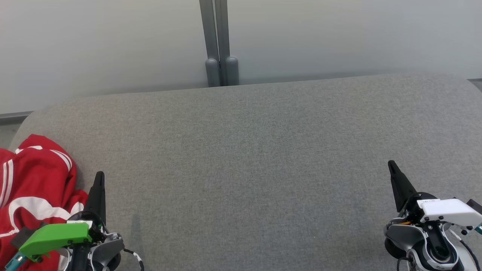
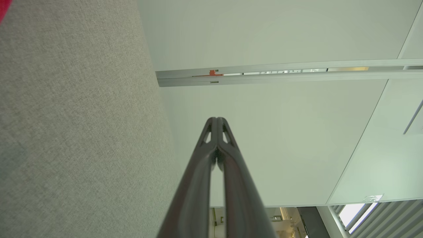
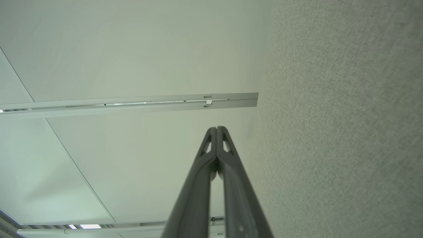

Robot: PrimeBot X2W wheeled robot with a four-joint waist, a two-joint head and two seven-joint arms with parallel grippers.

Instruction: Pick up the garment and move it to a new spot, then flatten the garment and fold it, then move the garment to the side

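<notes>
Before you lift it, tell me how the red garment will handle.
The red garment lies crumpled in soft folds, so it will probably hang limp. It looks thin, likely light. On the grey fabric surface it may drag rather than slide.

Broad bare stretch of grey cushion (image 1: 256, 158) noted between left gripper (image 1: 99, 176) and right gripper (image 1: 392, 165). Left edge is occupied by the crumpled red garment (image 1: 34, 180), just beside the left gripper. Far side is closed off by a pale wall (image 1: 339, 34) and grey post (image 1: 220, 45).
</notes>
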